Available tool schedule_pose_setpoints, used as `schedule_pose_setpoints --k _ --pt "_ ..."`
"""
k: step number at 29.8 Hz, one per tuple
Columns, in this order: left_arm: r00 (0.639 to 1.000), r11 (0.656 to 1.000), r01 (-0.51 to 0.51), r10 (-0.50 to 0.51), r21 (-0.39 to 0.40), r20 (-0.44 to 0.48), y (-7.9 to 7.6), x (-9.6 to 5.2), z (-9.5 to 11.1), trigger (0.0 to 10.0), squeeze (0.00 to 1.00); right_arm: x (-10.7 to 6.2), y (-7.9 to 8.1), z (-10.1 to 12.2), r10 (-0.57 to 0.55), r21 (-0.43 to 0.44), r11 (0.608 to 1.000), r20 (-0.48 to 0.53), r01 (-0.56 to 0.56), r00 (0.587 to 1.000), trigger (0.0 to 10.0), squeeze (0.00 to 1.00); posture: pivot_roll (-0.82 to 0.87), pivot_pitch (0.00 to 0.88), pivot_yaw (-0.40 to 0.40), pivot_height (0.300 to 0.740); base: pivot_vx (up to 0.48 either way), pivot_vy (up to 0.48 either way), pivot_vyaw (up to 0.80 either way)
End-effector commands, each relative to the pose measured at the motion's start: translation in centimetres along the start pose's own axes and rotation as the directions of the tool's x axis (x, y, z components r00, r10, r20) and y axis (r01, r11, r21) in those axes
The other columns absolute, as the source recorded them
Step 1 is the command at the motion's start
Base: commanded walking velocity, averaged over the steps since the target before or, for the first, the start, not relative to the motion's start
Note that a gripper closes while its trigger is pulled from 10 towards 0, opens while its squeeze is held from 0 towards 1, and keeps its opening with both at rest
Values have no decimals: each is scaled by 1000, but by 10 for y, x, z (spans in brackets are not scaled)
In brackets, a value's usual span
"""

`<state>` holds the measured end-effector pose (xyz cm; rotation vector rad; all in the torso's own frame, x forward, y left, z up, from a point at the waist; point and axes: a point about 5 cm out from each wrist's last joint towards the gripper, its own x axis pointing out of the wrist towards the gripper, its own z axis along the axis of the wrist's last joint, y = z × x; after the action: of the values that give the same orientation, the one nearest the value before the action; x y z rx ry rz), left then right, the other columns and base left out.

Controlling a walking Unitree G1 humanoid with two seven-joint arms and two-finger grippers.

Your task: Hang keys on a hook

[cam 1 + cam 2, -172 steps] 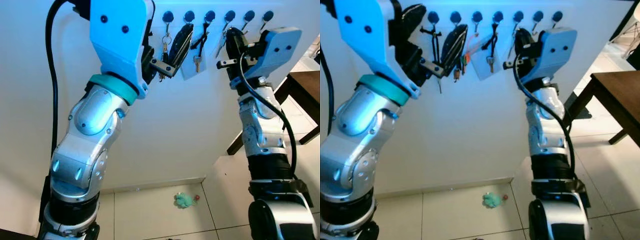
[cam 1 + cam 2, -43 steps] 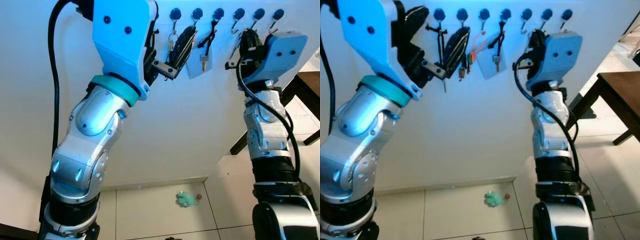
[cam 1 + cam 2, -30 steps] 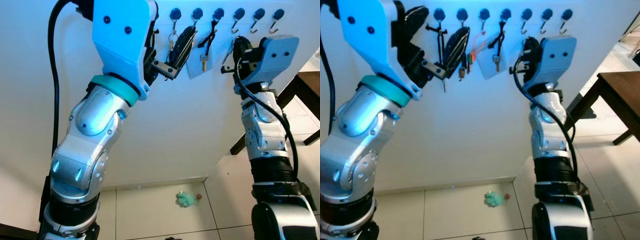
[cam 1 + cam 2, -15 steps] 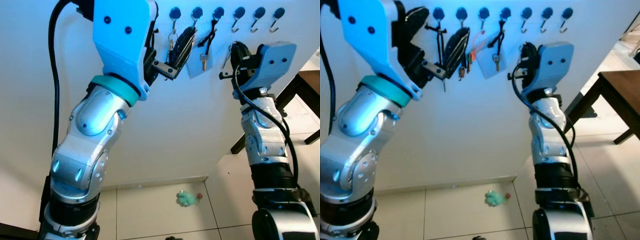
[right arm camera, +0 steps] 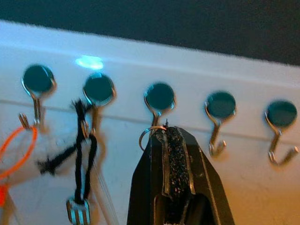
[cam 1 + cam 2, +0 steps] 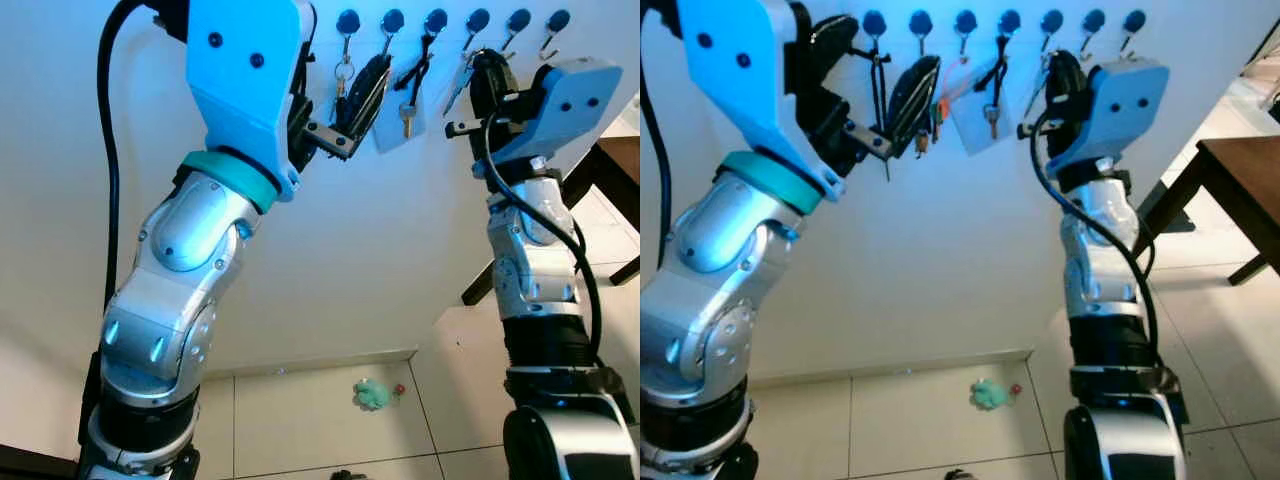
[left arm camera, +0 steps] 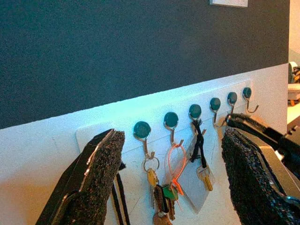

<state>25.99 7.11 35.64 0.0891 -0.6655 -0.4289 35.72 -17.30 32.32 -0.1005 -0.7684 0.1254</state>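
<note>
A row of blue-capped hooks (image 6: 477,18) runs along the white wall. My right gripper (image 5: 171,133) is raised to it and shut on a silver key ring (image 5: 149,133). The ring sits against the lower end of the hook just right of the middle one (image 5: 159,98); I cannot tell if it is over the hook. A silver key (image 6: 456,82) dangles beside that gripper (image 6: 482,68). My left gripper (image 6: 872,70) is held up open before the left hooks, holding nothing. A key bunch (image 7: 157,187) and a key on a black cord (image 7: 202,168) hang there, with an orange loop between them.
Two bare hooks (image 5: 215,126) lie beyond the ring. A dark wooden table (image 6: 1240,190) stands to the right of the wall's corner. A small green toy (image 6: 372,393) lies on the tiled floor at the foot of the wall.
My right gripper dipped away from the hooks and has now risen back to the row with the key ring. The left arm has stayed put.
</note>
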Motion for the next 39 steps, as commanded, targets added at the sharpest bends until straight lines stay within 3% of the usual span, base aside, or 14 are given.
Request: schedule_pose_setpoints --k 1,9,11,14,20,23,39 --pt "1000 1000 10 -11 3 21 -2 -2 5 10000 0 1 -2 2 -3 -3 1000 13 3 1000 10000 0 -109 133 42 740 0 0 0" --pt "999 999 39 -39 -5 0 -6 -2 4 10000 0 2 -3 5 -9 3 1000 31 9 999 10000 0 -102 138 40 740 0 0 0" --pt "996 996 81 -82 -33 -24 -11 -1 -1 10000 0 1 -1 6 10 5 1000 39 -10 999 10000 0 -103 139 41 740 0 0 0" --pt "970 973 221 -227 -68 -84 -33 1 -12 10000 0 -2 0 9 16 -1 1000 50 -16 999 10000 0 -103 139 41 740 0 0 0" --pt "947 952 296 -303 -75 -104 -52 0 -17 10000 0 -3 -2 9 -6 -2 1000 46 6 999 10000 0 -108 139 47 740 0 0 0" --pt "946 953 292 -300 -81 -123 -14 -9 -28 10000 0 -3 -4 9 -10 0 1000 43 10 999 10000 0 -107 136 43 740 0 0 0" --pt "952 956 283 -289 -72 -101 -10 -8 -25 10000 0 -5 -6 4 -29 -8 1000 10 29 1000 10000 0 -109 123 45 740 0 0 0"
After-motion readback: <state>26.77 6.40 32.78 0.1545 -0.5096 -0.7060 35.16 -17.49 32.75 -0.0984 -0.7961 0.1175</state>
